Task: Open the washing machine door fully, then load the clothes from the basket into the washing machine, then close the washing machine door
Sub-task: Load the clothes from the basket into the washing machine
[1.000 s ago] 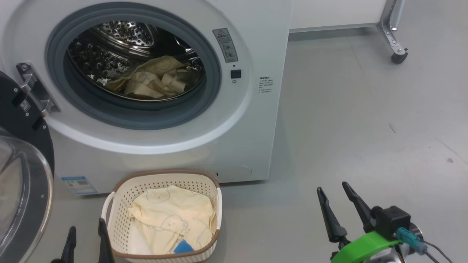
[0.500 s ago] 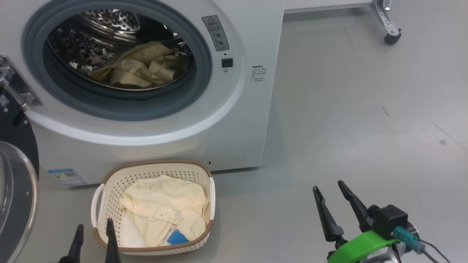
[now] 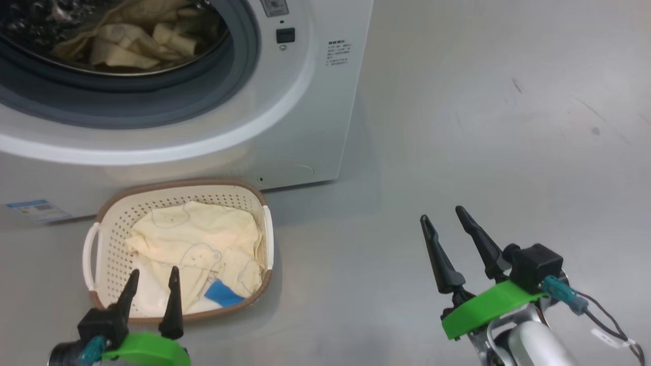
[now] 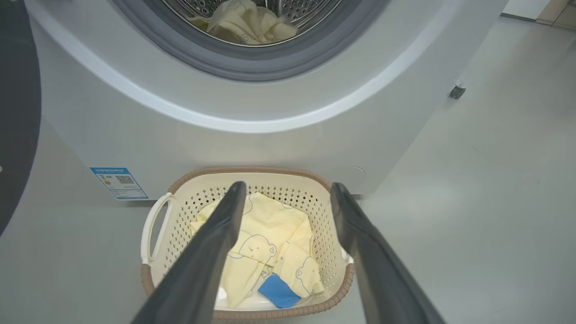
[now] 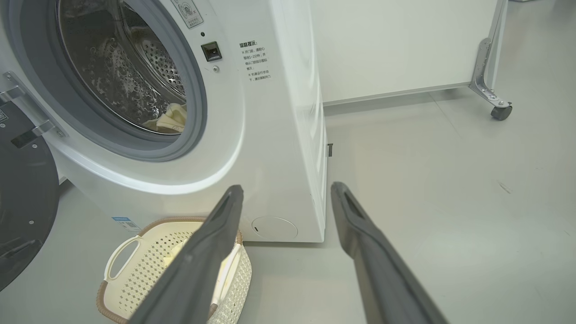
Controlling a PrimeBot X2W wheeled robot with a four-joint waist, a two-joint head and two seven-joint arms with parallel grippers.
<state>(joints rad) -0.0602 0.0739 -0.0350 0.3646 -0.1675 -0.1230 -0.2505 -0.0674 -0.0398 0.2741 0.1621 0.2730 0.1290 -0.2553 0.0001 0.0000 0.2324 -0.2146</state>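
While the washing machine [image 3: 285, 117] stands with its door [image 5: 22, 202] swung open, you have the basket [image 3: 109, 229] on the floor [image 3: 457, 127] just before it, holding yellow clothes [image 3: 198, 239]; your left gripper [image 3: 154, 270] points at them, fingers spread, and your right gripper [image 3: 441, 213] is spread over bare floor.

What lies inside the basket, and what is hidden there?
Pale yellow clothes with blue bear outlines lie in the basket, covering most of its base; anything beneath them is hidden.

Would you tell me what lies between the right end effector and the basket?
Nothing but bare grey floor lies between the right end effector and the basket, as the head view shows.
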